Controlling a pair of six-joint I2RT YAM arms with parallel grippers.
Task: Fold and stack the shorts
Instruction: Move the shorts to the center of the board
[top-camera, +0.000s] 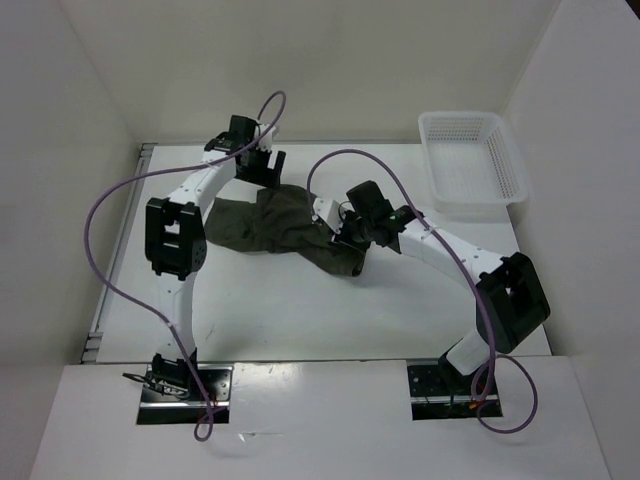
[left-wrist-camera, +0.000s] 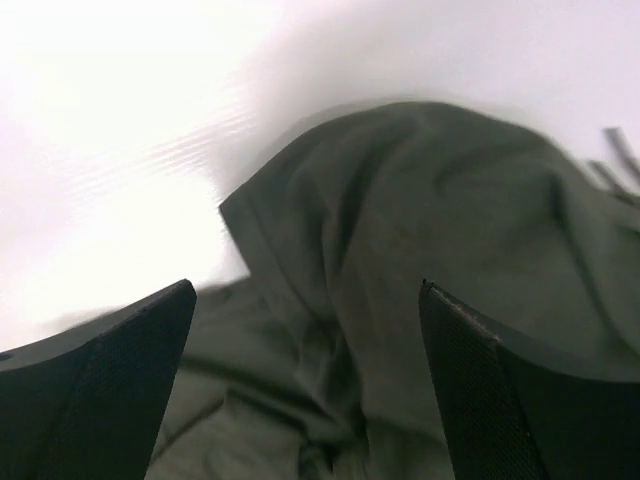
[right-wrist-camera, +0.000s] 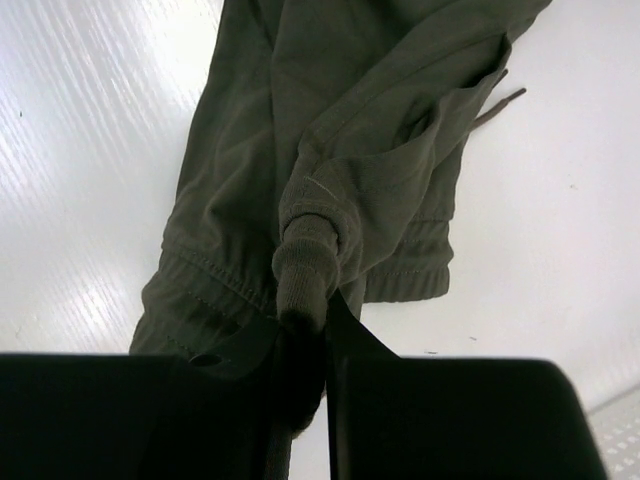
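The dark olive-green shorts (top-camera: 275, 228) lie wrinkled in the middle of the white table (top-camera: 300, 310). My left gripper (top-camera: 262, 168) hangs over their far edge, jaws wide open. In the left wrist view the two black fingers stand far apart with the loose cloth (left-wrist-camera: 400, 250) below them and nothing between. My right gripper (top-camera: 345, 240) is at the shorts' near right end. In the right wrist view it is shut (right-wrist-camera: 308, 325) on a bunched fold of the waistband (right-wrist-camera: 305, 265), and the rest of the shorts (right-wrist-camera: 330, 100) trails away from it.
A white plastic mesh basket (top-camera: 470, 162) stands at the far right corner of the table. White walls close the table in at the back and on both sides. Purple cables loop over both arms.
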